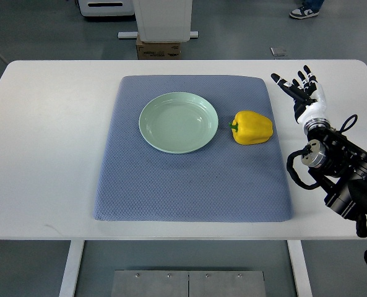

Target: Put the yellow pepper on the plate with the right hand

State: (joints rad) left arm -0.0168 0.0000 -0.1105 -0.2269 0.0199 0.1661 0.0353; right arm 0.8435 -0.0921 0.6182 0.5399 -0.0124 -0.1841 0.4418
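On the blue mat (189, 179), the yellow pepper (253, 127) lies just right of the empty green plate (178, 122). The right hand (301, 90), fingers spread, holds nothing. Risk: the rounded pepper rolls if grasped off-centre.

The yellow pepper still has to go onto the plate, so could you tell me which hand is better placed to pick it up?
The right hand. It hovers open just off the mat's right edge, close to the yellow pepper, which lies right of the plate. No left arm is visible.
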